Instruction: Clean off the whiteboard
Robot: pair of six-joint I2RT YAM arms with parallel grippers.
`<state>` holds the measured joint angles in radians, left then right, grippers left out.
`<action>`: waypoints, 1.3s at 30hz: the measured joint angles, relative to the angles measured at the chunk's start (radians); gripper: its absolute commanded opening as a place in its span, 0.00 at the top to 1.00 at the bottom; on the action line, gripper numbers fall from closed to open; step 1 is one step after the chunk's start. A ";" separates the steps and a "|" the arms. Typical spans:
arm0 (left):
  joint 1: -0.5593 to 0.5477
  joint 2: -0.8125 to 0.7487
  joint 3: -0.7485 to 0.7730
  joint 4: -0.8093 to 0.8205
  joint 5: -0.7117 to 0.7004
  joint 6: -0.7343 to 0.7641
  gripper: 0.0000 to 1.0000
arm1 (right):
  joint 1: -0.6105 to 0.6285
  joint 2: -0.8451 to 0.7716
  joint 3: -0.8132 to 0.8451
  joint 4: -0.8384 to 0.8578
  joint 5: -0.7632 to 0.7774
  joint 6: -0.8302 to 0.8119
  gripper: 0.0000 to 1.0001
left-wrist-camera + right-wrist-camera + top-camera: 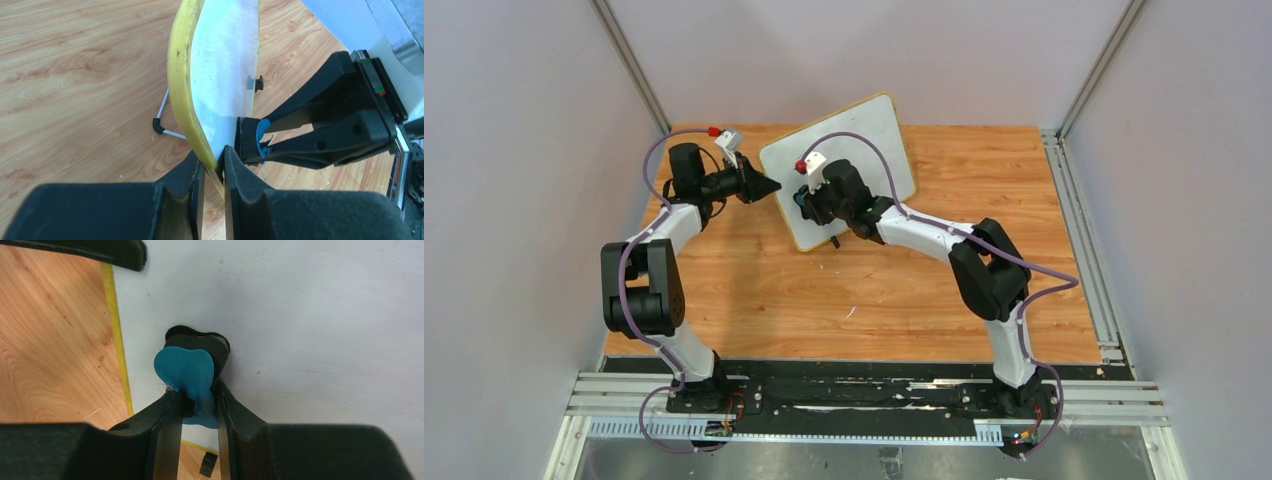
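Observation:
The whiteboard (864,140) stands tilted at the back middle of the wooden table, glossy white with a thin yellow frame. My left gripper (769,187) is shut on its left edge; the yellow rim (182,75) runs down between the pads (215,162). My right gripper (809,200) is shut on a blue eraser (185,370), whose black felt presses against the white face (325,315) near the lower left corner. From the left wrist, the eraser (250,142) shows flat on the board, with the right gripper's fingers (310,145) behind it.
A black foot on a wire leg (158,126) props the board from behind, and another foot (207,465) shows below its lower edge. Grey walls enclose the table (874,300); metal rails (1089,250) run along its right side and front.

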<state>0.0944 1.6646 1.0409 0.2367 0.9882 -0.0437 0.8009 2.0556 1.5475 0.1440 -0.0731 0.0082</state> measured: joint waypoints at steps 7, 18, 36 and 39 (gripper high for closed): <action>-0.002 0.000 0.001 -0.005 -0.007 0.004 1.00 | -0.066 -0.018 -0.004 -0.011 -0.028 -0.007 0.99; -0.006 0.000 0.008 -0.016 -0.005 0.015 1.00 | -0.190 -0.055 -0.038 -0.014 -0.043 -0.015 0.99; -0.006 0.000 0.014 -0.033 0.002 0.026 1.00 | -0.359 -0.361 -0.208 -0.186 0.128 -0.017 0.99; -0.006 0.000 0.014 -0.034 0.001 0.026 1.00 | -0.377 -0.427 -0.241 -0.253 0.156 -0.008 0.99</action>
<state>0.0883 1.6646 1.0550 0.2031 0.9894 -0.0174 0.4244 1.6287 1.3064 -0.1085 0.0834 -0.0002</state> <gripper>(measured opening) 0.188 0.280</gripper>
